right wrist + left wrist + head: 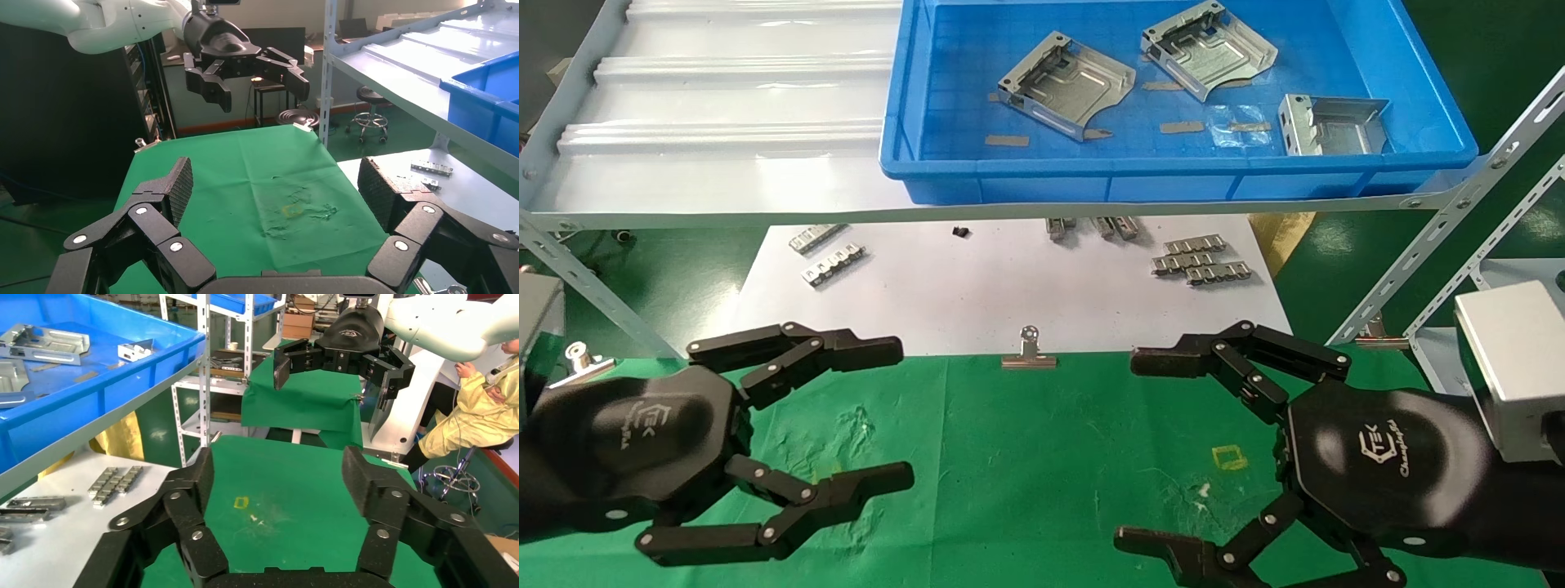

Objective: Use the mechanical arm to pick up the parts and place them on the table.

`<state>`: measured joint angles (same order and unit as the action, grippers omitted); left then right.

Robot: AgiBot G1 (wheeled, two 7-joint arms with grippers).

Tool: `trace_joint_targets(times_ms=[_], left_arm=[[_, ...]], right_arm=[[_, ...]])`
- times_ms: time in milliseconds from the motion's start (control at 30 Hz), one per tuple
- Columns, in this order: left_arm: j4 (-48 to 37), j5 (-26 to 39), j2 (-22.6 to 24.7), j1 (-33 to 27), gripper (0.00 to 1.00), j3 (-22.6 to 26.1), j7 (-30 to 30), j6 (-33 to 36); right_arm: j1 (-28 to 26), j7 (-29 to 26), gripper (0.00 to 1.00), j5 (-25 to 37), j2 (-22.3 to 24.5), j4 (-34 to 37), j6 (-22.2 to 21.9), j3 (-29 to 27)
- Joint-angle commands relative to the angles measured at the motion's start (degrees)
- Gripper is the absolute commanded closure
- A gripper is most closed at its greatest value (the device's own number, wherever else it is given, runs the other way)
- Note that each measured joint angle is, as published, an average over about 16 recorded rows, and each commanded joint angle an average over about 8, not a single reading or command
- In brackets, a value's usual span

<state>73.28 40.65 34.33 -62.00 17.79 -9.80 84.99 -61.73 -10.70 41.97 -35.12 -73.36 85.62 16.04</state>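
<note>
Three silver sheet-metal parts lie in the blue tray (1173,167) on the upper shelf: one at the middle (1065,84), one farther back (1209,49), one at the right (1332,124). All three of them also show in the left wrist view (46,343) (136,350). Below, the green cloth table (1042,457) carries a small yellow square mark (1228,457). My left gripper (903,415) (278,478) hovers open over the cloth's left side, holding nothing. My right gripper (1128,449) (275,190) faces it from the right, also open, with only cloth between its fingers.
A white sheet (1009,286) behind the cloth holds small ridged metal strips (1201,261) (834,253). A silver binder clip (1029,355) sits on the cloth's far edge. Slanted shelf rails (1442,269) stand at the right, the shelf's front edge (1009,214) overhead.
</note>
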Motion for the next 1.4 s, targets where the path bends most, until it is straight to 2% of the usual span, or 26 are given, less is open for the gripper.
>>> trace_joint_targets(times_ms=[33, 667, 800, 933, 1067, 1233, 1400], left_arm=[[0.0, 0.0, 0.0, 0.0, 1.0, 0.0, 0.0, 0.0], [0.0, 0.0, 0.0, 0.0, 1.0, 0.0, 0.0, 0.0], [0.0, 0.0, 0.0, 0.0, 1.0, 0.0, 0.0, 0.0], [0.0, 0.0, 0.0, 0.0, 1.0, 0.0, 0.0, 0.0], [0.0, 0.0, 0.0, 0.0, 1.0, 0.0, 0.0, 0.0], [0.0, 0.0, 0.0, 0.0, 1.0, 0.0, 0.0, 0.0], [0.0, 0.0, 0.0, 0.0, 1.0, 0.0, 0.0, 0.0]], right_arm=[[0.0, 0.0, 0.0, 0.0, 0.0, 0.0, 0.0, 0.0], [0.0, 0.0, 0.0, 0.1, 0.0, 0.0, 0.0, 0.0], [-2.0, -0.2, 0.0, 1.6, -0.4, -0.2, -1.2, 0.2], [-8.9, -2.4, 0.0, 6.7, -3.0, 0.9, -4.5, 2.0], [-20.0, -6.0, 0.0, 15.0, -8.1, 6.1, -8.5, 5.5], [-32.9, -8.2, 0.0, 26.6, -16.0, 18.1, -14.4, 10.4], [-41.8, -8.6, 0.0, 36.9, -23.4, 32.2, -22.3, 14.6]])
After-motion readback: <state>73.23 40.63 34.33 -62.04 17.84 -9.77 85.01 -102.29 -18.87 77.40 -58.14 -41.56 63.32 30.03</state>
